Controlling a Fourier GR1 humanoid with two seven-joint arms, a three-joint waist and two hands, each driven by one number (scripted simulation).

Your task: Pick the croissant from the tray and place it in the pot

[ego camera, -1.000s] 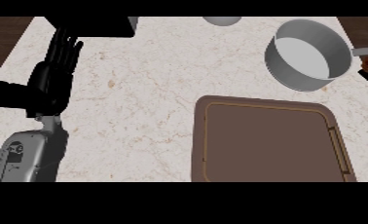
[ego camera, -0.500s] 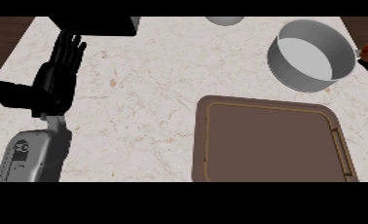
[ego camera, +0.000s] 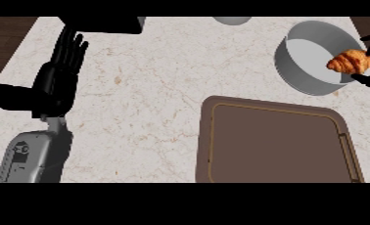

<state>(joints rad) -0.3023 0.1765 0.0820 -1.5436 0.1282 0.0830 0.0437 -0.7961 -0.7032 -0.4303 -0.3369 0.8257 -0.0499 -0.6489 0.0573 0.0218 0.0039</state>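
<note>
Golden croissant (ego camera: pixel 348 61) has just appeared over the pot's (ego camera: pixel 303 72) 3 o'clock rim, seemingly pinched by the barely visible right hand (ego camera: pixel 363 78), so release looks near. Left hand (ego camera: pixel 61 79) rests straight-fingered at 9 o'clock.

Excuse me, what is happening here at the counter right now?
The robot's right hand, barely showing at the right edge, holds the croissant over the rim of the pot. The tray has nothing on it. The left hand rests open on the left side, fingers up, away from everything.
</note>
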